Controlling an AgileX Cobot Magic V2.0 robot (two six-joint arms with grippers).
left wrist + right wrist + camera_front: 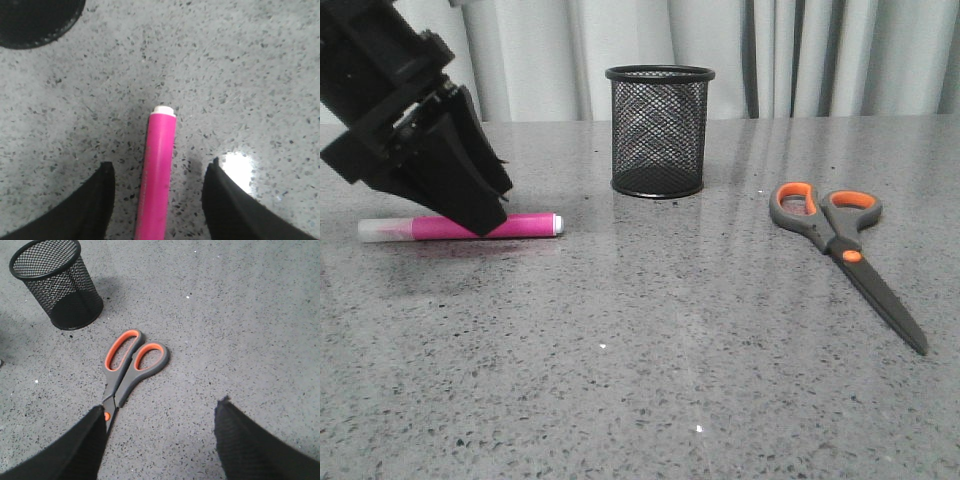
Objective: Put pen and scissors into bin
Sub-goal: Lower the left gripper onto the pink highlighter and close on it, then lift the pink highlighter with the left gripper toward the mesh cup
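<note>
Three things lie on the grey speckled table [640, 380]: one pen [525, 225], one pair of scissors [840, 245] and one bin [660, 130]. The pink pen rests flat at the left. The left gripper [157, 200] is low over it with jaws spread, one finger on each side, neither touching. The scissors lie closed on the right, well apart from the upright bin between them. The right gripper [160, 440] hangs off to the side of the scissors, also spread and holding nothing.
</note>
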